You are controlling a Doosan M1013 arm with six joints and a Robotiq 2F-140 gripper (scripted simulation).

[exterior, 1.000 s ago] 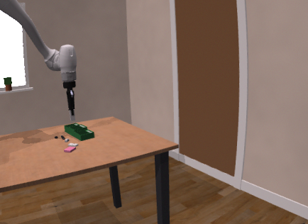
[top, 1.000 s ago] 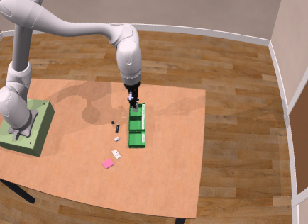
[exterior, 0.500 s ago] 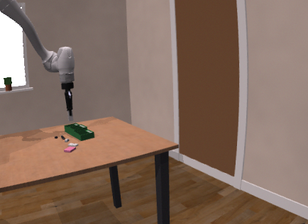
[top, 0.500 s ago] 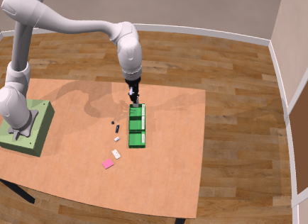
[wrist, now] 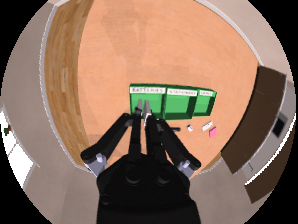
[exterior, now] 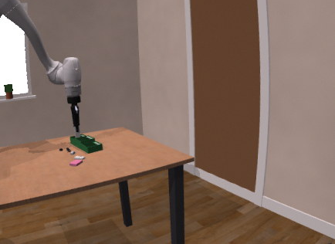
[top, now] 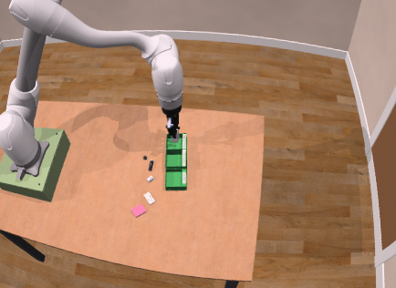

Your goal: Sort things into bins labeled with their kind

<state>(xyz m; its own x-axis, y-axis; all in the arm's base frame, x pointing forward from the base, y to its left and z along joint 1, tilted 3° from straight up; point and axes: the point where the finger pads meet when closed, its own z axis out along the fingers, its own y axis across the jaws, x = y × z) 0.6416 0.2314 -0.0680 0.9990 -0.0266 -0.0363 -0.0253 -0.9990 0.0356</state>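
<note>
"BATTERIES" (top: 184,141) (exterior: 82,135) (wrist: 147,90) on end bin (top: 169,145) (exterior: 73,141) (wrist: 156,104), "STATIONERY" (top: 184,158) (exterior: 90,137) (wrist: 182,93) on middle bin (top: 174,160) (exterior: 82,146) (wrist: 178,106).

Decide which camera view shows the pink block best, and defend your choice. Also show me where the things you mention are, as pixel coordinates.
Top: the pink block (top: 139,210) (exterior: 76,163) (wrist: 213,132) shows its whole upper face there, unobstructed. Exterior shows it foreshortened; wrist shows it small, near the dark cabinet.

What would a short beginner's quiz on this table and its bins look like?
1. Multiple choice: Which bin are the robot's fingers over?
A) batteries bin
B) stationery bin
C) the bin at the row's other end

2. True or false: The pink thing lies inside a green bin.

3. Fill in the blank: The three bins stand in one row, and all are coloured ____.

Key: 1 A; 2 false; 3 green.
</note>
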